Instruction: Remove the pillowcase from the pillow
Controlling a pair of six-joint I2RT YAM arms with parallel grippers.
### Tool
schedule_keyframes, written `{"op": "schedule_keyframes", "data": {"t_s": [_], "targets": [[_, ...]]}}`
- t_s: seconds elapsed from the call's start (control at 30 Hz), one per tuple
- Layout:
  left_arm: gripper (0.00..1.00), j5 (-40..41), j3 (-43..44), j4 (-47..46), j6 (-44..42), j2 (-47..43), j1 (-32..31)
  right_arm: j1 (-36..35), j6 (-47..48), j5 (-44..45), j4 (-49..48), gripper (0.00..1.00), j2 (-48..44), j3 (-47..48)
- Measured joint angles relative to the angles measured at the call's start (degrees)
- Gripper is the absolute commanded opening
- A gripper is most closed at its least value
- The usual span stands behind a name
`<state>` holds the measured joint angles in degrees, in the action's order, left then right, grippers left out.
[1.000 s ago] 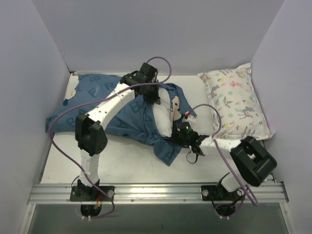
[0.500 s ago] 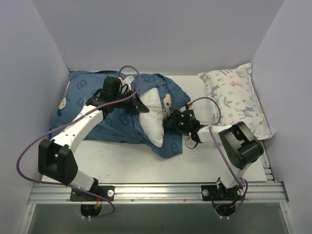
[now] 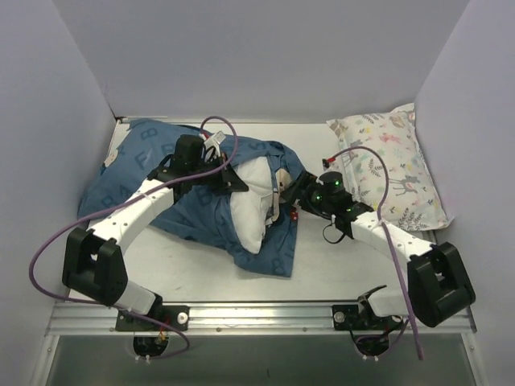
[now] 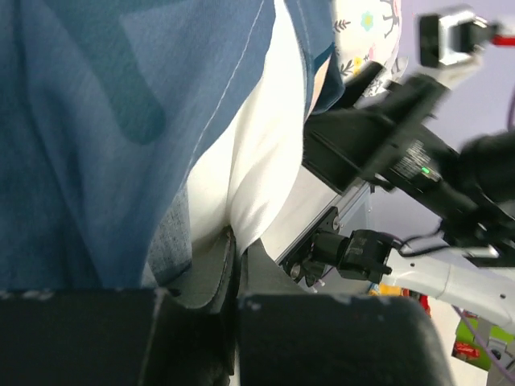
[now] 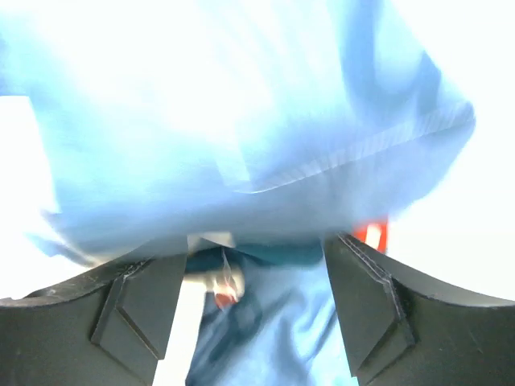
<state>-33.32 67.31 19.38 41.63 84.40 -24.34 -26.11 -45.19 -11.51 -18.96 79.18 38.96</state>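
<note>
The dark blue pillowcase [image 3: 153, 181] lies bunched across the left and middle of the table. The white pillow [image 3: 248, 205] sticks out of its open right end. My left gripper [image 3: 235, 182] reaches over the case and is shut on a fold of the pillow [image 4: 257, 161], right beside the case's edge [image 4: 96, 121]; its jaws meet at the white fabric [image 4: 233, 241]. My right gripper [image 3: 296, 195] is at the case's opening, just right of the pillow. Its jaws stand wide apart, with blue pillowcase fabric [image 5: 241, 121] lying in front of and between them [image 5: 256, 265], blurred and overexposed.
A smaller white pillow with pastel animal print [image 3: 390, 169] lies at the back right against the wall. Pale walls close in the table on the left, back and right. A metal rail [image 3: 257, 315] runs along the near edge.
The left arm swung left and kept hold of the white pillow. The right arm's elbow swung out to the right and its gripper shifted up and right. More pillow is exposed.
</note>
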Motion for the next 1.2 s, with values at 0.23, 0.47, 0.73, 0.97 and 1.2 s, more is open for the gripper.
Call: {"op": "schedule_keyframes", "data": {"t_s": [0.23, 0.47, 0.73, 0.97, 1.2], "targets": [[0.0, -0.5, -0.3, -5.0, 2.8, 4.1, -0.8, -2.2, 5.6, 5.5, 12.0, 0.77, -11.3, 3.4], [0.0, 0.2, -0.3, -6.5, 3.2, 5.0, -2.1, -10.5, 12.6, 14.1, 20.9, 0.66, -3.0, 20.3], [0.0, 1.4, -0.3, -5.8, 2.6, 4.4, -2.9, -6.8, 17.2, 22.3, 27.6, 0.06, 11.1, 27.5], [0.0, 1.9, -0.3, -1.5, 0.5, -1.5, -3.2, 1.4, 17.8, 23.0, 30.9, 0.0, 13.8, 27.5], [0.0, 2.5, 0.3, 3.4, -1.8, -5.8, -3.7, 5.9, 16.9, 19.6, 31.2, 0.39, 13.0, 27.2]]}}
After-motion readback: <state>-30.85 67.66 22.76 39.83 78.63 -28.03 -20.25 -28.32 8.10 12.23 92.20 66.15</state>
